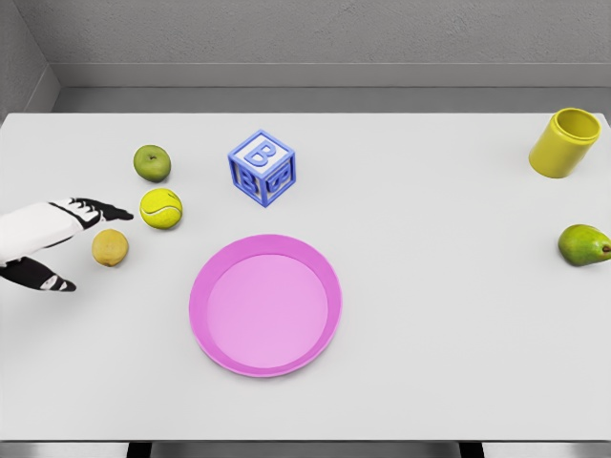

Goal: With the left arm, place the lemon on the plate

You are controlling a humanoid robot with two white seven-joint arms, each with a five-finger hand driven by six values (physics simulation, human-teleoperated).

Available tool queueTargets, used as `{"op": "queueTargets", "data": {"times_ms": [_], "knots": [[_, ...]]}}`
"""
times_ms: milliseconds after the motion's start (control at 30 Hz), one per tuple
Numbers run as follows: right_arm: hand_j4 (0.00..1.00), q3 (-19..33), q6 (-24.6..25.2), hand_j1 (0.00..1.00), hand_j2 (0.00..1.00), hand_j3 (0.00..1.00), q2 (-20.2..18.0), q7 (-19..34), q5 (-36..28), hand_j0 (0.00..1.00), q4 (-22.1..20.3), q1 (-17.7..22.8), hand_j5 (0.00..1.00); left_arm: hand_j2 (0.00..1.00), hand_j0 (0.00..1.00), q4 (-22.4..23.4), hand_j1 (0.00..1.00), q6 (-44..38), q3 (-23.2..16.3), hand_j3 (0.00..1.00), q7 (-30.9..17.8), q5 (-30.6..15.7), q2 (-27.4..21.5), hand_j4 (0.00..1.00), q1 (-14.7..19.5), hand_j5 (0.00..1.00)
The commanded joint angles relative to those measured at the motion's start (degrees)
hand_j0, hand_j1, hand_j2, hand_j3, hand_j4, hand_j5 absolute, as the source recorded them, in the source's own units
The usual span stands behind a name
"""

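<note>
The robot's white left hand (59, 240) reached in from the left edge with its black-tipped fingers (103, 211) spread open, holding nothing. The small yellow-brown lemon (110, 247) lay on the white table (458, 315) between the thumb and fingers, just below the yellow-green tennis ball (161, 208) and left of the round pink plate (265, 304), which held nothing.

Left hand (59, 243), fingers spread

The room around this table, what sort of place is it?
Probably a simulated test bench, not a real room: a plain white table against bare grey walls, with a pink plate, a lemon and a lettered block.
</note>
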State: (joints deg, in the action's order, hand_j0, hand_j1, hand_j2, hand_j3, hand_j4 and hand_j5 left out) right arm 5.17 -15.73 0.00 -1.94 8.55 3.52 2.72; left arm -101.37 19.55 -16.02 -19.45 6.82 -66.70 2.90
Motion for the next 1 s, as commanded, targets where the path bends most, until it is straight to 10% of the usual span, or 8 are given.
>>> {"op": "queueTargets", "data": {"times_ms": [0, 967], "knots": [[1.00, 0.0, 0.0, 1.00, 1.00, 1.00, 0.0, 0.0, 0.0, 1.00, 0.0, 0.0, 1.00, 1.00, 1.00, 0.0, 1.00, -0.1, -0.2, 1.00, 0.0, 0.1, 0.0, 1.00, 0.0, 1.00], [1.00, 0.0, 0.0, 1.00, 1.00, 1.00, 0.0, 0.0, 0.0, 1.00, 0.0, 0.0, 1.00, 0.88, 0.88, 3.6, 0.88, -3.6, -7.0, 0.88, 0.2, 1.4, 2.8, 0.88, 7.3, 0.88]]}}
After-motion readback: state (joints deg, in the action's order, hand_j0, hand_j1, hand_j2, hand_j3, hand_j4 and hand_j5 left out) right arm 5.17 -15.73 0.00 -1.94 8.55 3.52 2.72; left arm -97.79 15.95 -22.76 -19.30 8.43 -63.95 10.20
